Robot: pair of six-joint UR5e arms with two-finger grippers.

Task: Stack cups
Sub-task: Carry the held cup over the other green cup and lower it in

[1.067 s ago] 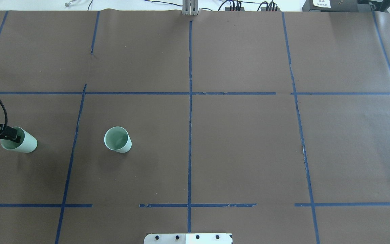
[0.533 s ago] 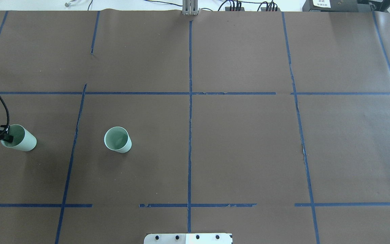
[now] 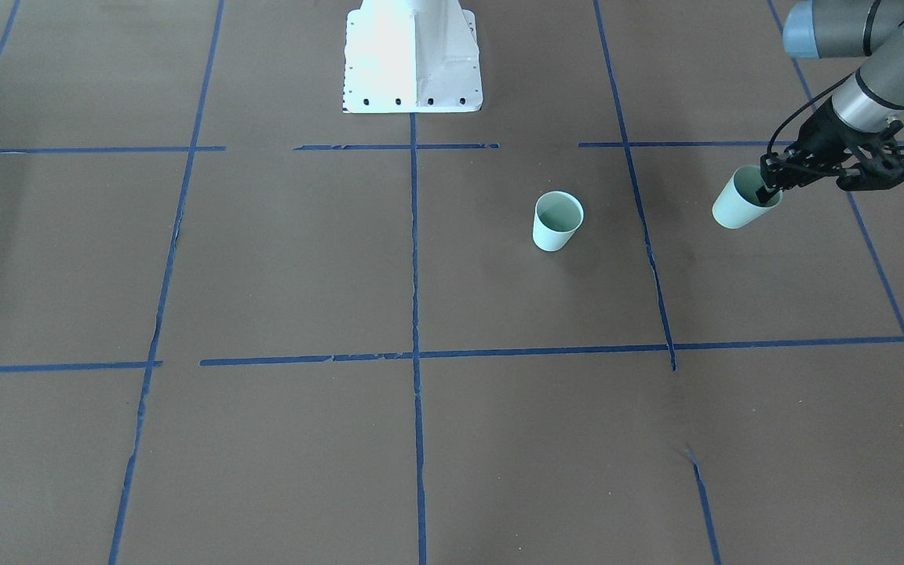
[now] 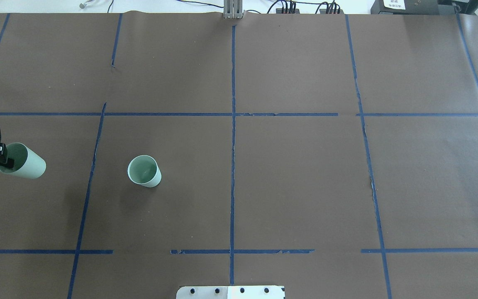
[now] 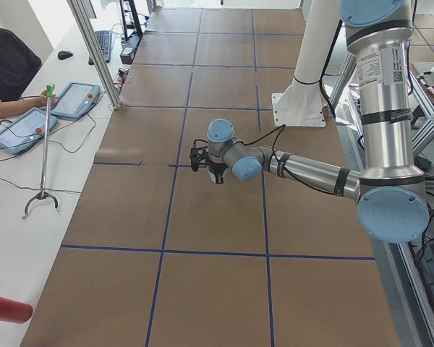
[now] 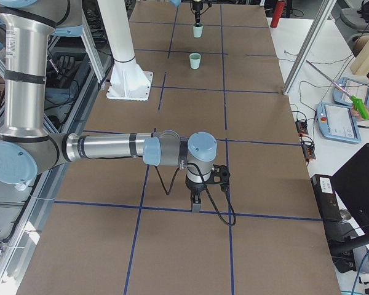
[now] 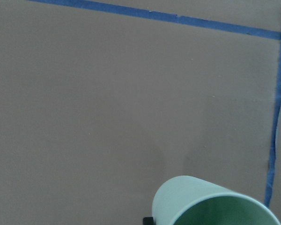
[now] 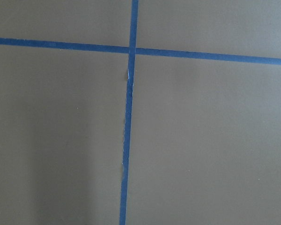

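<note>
Front view: we see the left gripper (image 3: 770, 184) at the right edge, clamped on the rim of the held cup (image 3: 737, 210), which is tilted with its base to the lower left. The standing cup (image 3: 556, 222) is upright, well apart to its left, near centre.
Overhead: mirrored, with the standing cup to the right of the held cup.
Right-side view: the right gripper (image 6: 197, 206) is at lower centre, far from both cups; we cannot tell its opening.

Blue tape lines (image 4: 233, 166) cross the brown paper table cover (image 4: 305, 187).
</note>
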